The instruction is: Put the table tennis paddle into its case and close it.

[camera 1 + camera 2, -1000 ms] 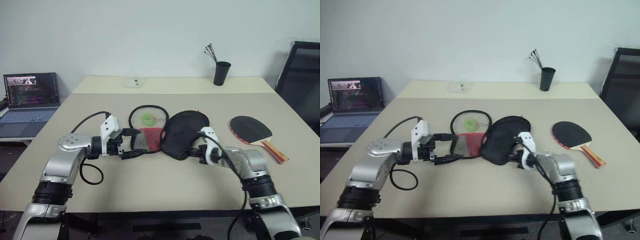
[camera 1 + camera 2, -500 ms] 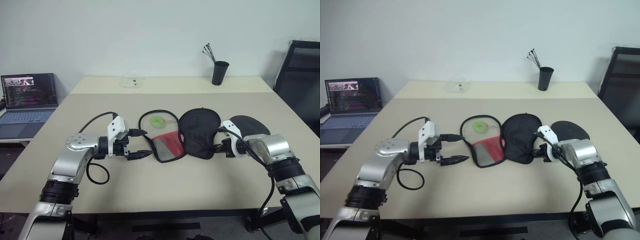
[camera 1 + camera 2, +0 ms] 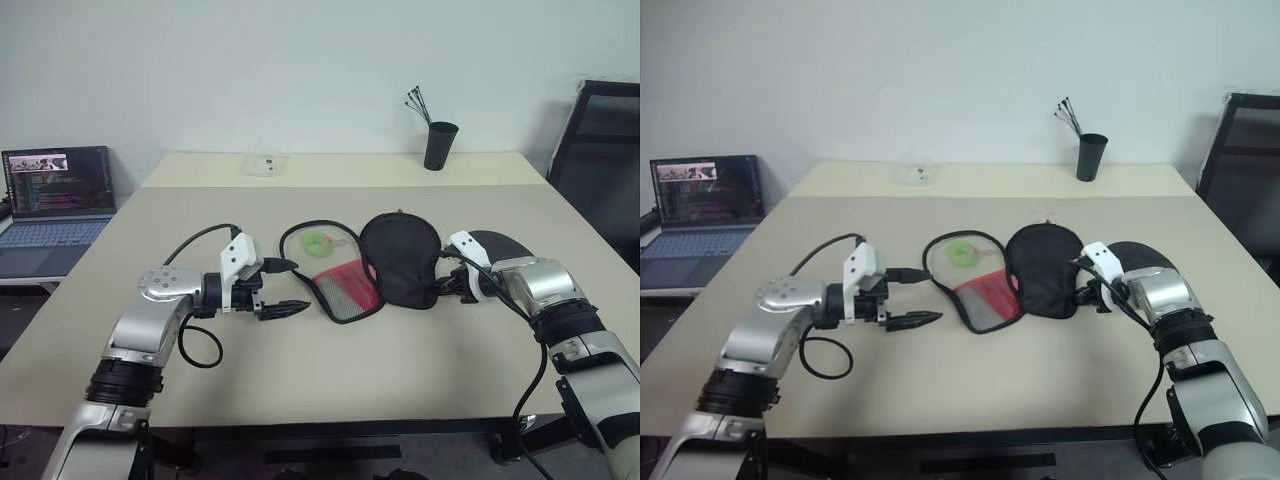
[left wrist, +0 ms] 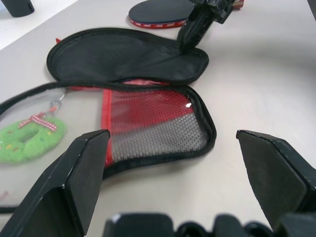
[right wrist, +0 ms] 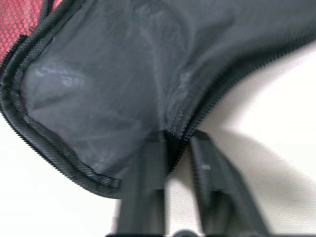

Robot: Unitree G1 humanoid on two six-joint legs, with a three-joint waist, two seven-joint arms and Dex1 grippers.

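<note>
Soft paddle-shaped zip case (image 3: pixel 375 270) lies opened flat mid-table on the beige table (image 3: pixel 300 370), black round half toward the robot's right, red mesh half beside it, small green plush lump (image 3: pixel 319 241) on the clear half. Right gripper (image 3: pixel 447 287) sits at the black half's edge, its two black fingers (image 5: pixel 148 197) slightly apart with the zip rim between them, grip loose. Left gripper (image 3: pixel 285 288) hovers just beside the case's mesh end, fingers spread wide, holding nothing. Rigid black-faced table tennis paddle (image 4: pixel 163 11) with red edge lies on the table beyond the right arm, outside the case. Black cup (image 3: pixel 441 146) stands at the far edge; open laptop (image 3: pixel 55 200) off to the left.
</note>
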